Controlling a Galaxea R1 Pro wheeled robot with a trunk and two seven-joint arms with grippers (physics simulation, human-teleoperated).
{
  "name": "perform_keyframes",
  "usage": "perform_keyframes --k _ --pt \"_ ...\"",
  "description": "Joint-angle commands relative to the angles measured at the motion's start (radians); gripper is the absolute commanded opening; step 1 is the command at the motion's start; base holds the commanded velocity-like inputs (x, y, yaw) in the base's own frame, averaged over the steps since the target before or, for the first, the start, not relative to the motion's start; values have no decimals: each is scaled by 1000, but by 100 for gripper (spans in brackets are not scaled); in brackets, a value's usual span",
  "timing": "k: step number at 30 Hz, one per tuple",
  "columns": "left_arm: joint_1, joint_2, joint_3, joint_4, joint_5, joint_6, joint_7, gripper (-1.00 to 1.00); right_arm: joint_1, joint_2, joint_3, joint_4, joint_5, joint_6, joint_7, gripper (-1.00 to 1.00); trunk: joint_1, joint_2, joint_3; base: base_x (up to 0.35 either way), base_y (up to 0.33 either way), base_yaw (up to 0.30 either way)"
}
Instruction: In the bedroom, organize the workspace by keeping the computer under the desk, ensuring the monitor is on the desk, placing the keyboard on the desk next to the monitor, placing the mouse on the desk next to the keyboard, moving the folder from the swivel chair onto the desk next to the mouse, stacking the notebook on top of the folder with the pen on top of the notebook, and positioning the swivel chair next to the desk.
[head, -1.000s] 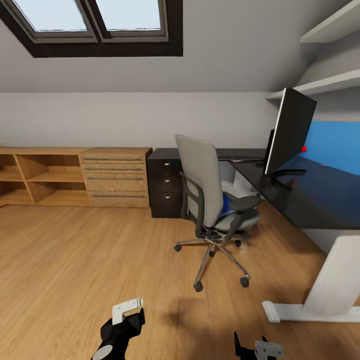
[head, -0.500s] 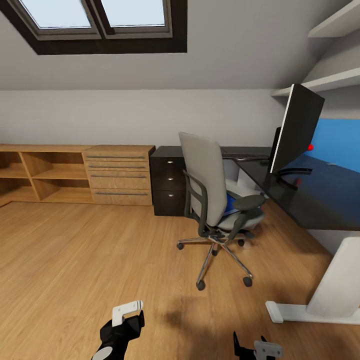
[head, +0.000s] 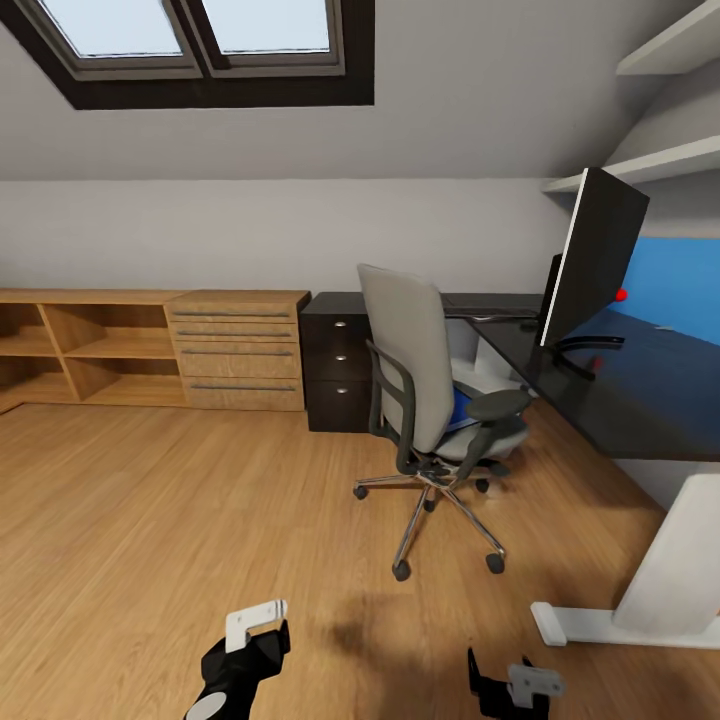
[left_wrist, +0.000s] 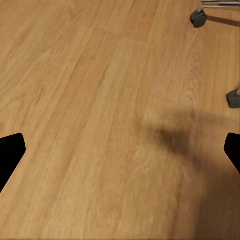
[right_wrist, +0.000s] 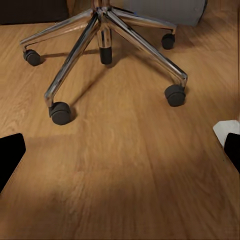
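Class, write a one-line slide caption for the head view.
Swivel chair with the blue folder on its seat, beside the black desk carrying the monitor.

Black desk (head: 610, 400) carries monitor (head: 595, 255); small red object (head: 621, 295), possibly mouse.

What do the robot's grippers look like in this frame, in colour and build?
In the head view, the left gripper has a glossy black angular body with a pale grey-white finger piece on top. The right gripper is likewise black with a grey metallic bracket. In each wrist view the fingertips show as plain black wedges. No cables or markings are visible.
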Motion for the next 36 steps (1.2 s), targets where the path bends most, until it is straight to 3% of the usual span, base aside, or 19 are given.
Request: perform_keyframes --k 1,2,5,8,10,15,16,18,20,21,24,27,36 --pt "0 -2 -1 -2 10 2 9 100 -2 -1 -6 -21 -2 22 1 100 0 0 -1 0 0 0" --pt "0 -3 -1 -2 10 3 10 100 -6 -5 -7 -44 -3 56 -1 100 0 0 -1 0 0 0" --pt "-46 -15 -1 -1 12 57 10 100 -75 -38 -10 -177 -8 419 -10 100 0 0 -1 0 0 0" --pt "-106 -15 -1 -1 15 155 11 100 -184 -50 -14 -202 -8 607 -12 100 0 0 -1 0 0 0" --pt "-138 -15 0 -1 18 191 11 100 -239 -57 -17 -189 -8 656 -13 100 0 0 -1 0 0 0" --pt "-174 -15 -2 -7 57 222 10 100 -342 -64 -20 -107 -8 713 -14 100 0 0 -1 0 0 0" --pt "-182 -15 -28 -14 95 228 8 100 -424 -79 -21 -54 -9 762 -15 100 0 0 -1 0 0 0" --pt "-184 -15 -62 -37 110 229 7 100 -460 -90 -21 -33 -9 788 -15 100 0 0 -1 0 0 0" --pt "-185 -15 -84 -63 116 230 6 100 -475 -97 -22 -25 -9 798 -15 100 0 0 -1 0 0 0" --pt "-184 -15 -127 -96 122 231 5 100 -490 -109 -22 -16 -10 808 -15 100 0 0 -1 0 0 0" --pt "-183 -15 -156 -114 126 232 4 100 -498 -115 -24 -12 -10 811 -14 100 0 0 -1 0 0 0" --pt "-183 -15 -159 -116 126 232 4 100 -499 -116 -23 -12 -9 808 -13 100 0 0 -1 0 0 0" --pt "-183 -15 -160 -118 127 233 6 100 -500 -118 -23 -13 -10 747 -12 100 4 -2 -36 0 0 0"
